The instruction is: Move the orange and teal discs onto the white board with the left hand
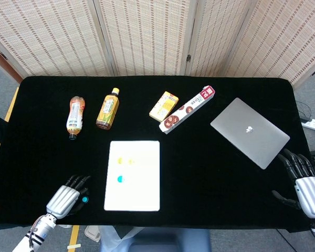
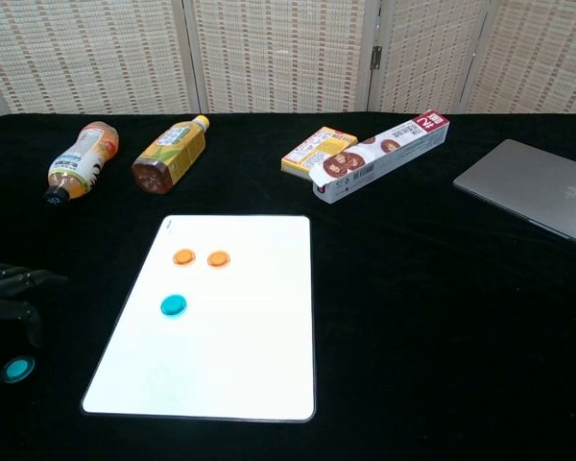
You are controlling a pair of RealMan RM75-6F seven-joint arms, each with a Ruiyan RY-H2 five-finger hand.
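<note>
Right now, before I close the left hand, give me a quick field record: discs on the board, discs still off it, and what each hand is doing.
board: white board, flat on the black table
discs on board: two orange discs, one teal disc
disc off board: teal disc on the table, left of the board
left hand: left hand at that disc, fingers around it; grip cannot be confirmed
right hand: right hand at the table's right edge, fingers apart, holding nothing
remaining: one teal disc to move
</note>
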